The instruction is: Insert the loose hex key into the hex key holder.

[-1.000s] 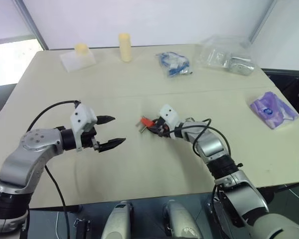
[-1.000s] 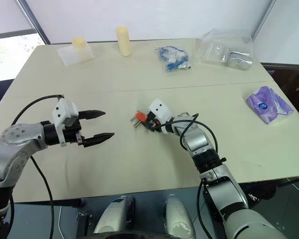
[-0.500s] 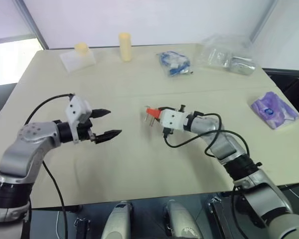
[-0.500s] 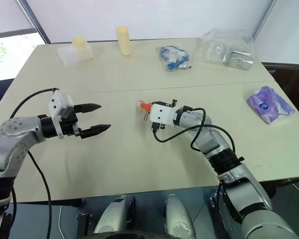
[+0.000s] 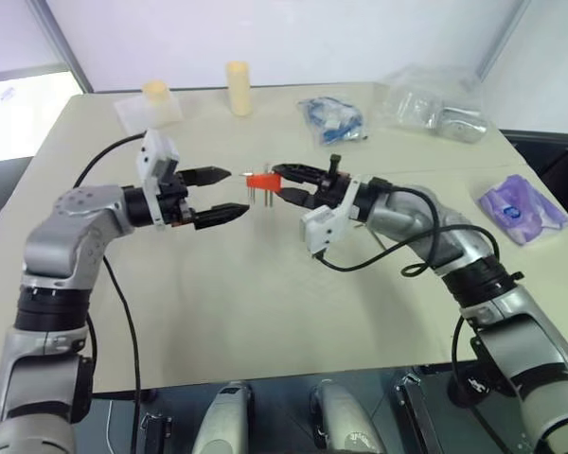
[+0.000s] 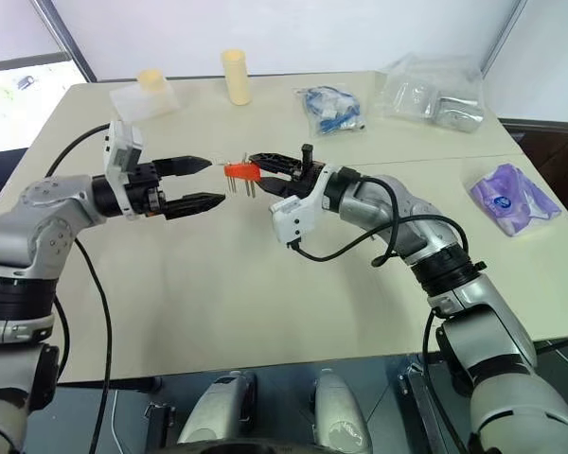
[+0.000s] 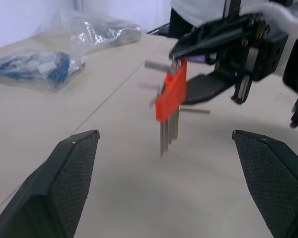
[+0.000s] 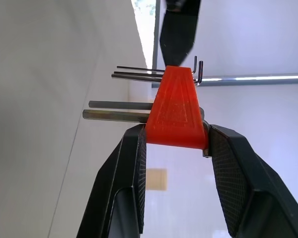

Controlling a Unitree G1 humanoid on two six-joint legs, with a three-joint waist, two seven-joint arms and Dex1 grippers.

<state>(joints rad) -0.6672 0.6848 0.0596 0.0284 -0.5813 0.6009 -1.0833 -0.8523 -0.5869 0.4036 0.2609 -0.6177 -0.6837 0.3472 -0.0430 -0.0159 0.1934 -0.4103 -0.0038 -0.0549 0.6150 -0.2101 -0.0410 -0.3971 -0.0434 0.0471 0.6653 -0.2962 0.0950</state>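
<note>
1. Right pincer (image 6: 265, 175) is clamped on the small red-orange plastic hex key holder (image 6: 238, 171), held above the beige bench (image 6: 265, 284), metal prongs pointing down.
2. Left pincer (image 6: 204, 183) has its fingers spread wide, empty, just beside the holder, facing it.
3. Right wrist view shows thin L-shaped keys seated in the holder; a loose hex key can't be told apart.
4. Bench's far edge: two yellow cylinders (image 6: 234, 77), clear plastic bags (image 6: 434, 93), purple-and-white packet (image 6: 511, 197) at right; white wall behind.

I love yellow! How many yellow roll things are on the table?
2. The short yellow cylinder is near the table's far left corner, on or in a clear packet. The taller yellow cylinder stands upright just right of it. None looks hidden.
</note>
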